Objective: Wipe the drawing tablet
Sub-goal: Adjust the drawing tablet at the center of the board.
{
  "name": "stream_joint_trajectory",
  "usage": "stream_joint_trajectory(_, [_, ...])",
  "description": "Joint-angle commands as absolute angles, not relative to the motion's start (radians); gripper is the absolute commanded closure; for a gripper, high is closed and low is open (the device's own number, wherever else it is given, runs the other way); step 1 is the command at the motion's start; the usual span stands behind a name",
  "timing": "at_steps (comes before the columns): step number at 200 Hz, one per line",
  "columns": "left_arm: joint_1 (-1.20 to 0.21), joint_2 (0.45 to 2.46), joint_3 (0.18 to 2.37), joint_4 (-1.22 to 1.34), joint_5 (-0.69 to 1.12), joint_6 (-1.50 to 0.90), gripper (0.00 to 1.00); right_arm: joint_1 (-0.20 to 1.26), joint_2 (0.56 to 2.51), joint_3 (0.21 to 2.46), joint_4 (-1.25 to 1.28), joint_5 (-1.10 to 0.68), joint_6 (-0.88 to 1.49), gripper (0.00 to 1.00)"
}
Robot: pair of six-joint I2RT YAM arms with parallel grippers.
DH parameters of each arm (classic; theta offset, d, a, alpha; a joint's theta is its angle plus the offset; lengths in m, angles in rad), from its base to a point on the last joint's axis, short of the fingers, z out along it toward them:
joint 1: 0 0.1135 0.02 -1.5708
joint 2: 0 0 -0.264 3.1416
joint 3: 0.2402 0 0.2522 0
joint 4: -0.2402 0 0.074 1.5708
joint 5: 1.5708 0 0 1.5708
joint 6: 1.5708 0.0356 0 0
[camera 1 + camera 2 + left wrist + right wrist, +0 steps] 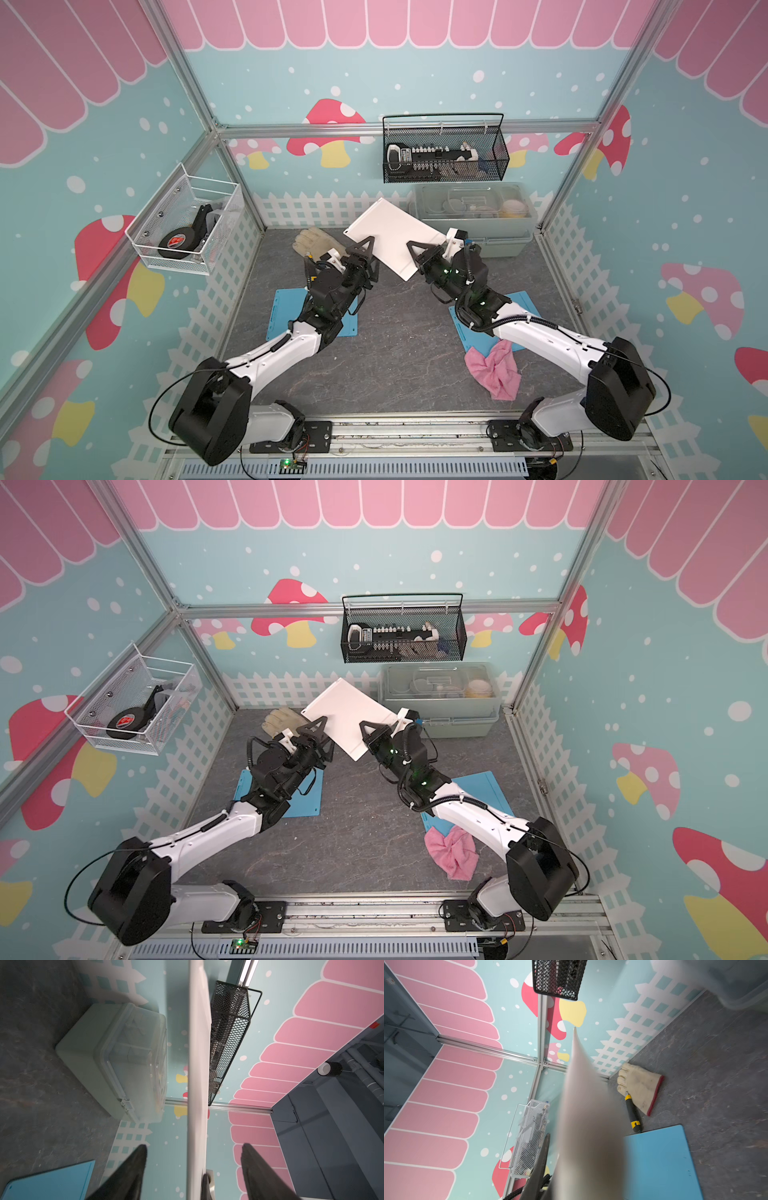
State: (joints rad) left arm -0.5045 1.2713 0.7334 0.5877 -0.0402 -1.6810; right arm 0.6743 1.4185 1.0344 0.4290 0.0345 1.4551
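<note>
The white drawing tablet (390, 237) (349, 715) is lifted off the table and tilted, held between both arms near the back. My right gripper (417, 253) (368, 729) is shut on its right edge; in the right wrist view the tablet (587, 1115) fills the jaws as a blur and only one finger (543, 1159) shows. My left gripper (368, 257) (322, 735) is open, its fingers astride the tablet's left edge. In the left wrist view the tablet (197, 1064) runs edge-on between the spread fingers (135, 1167), with a gap on each side. A crumpled pink cloth (494, 370) (453, 852) lies at the front right.
A tan work glove (316, 243) and a yellow-handled tool (632, 1113) lie at the back left. Blue mats (291, 311) (519, 303) lie under each arm. A lidded storage box (473, 208) stands at the back right under a black wire basket (444, 149). A white basket (187, 220) hangs on the left wall.
</note>
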Motion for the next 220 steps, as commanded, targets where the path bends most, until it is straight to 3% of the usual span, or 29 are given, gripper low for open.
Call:
stream_joint_trajectory(1, [-0.496,1.145,0.767,0.158,-0.001,-1.613,0.24,0.599,1.321,1.075,0.305,-0.078,1.371,1.0])
stream_joint_trajectory(42, [-0.457,0.994,0.931,-0.629,0.013,-1.378,0.21,0.539,1.2,1.027,-0.089,-0.378,1.079,1.0])
stream_joint_trajectory(74, [-0.414,0.971,1.049,-0.927,0.006,-1.163,0.21,0.555,1.188,0.812,-0.101,-0.743,1.047,1.0])
stream_joint_trajectory(110, [-0.415,0.957,1.021,-0.95,0.084,-1.047,0.22,0.58,1.19,0.661,-0.011,-0.888,1.049,1.0])
stream_joint_trajectory(143, [-0.426,0.951,0.925,-0.917,0.125,-1.015,0.23,0.592,1.336,0.608,0.231,-0.987,1.152,1.0])
stream_joint_trajectory(220, [-0.488,0.878,0.722,-0.839,0.113,-1.044,0.24,0.588,1.627,0.706,0.163,-1.007,0.951,1.0])
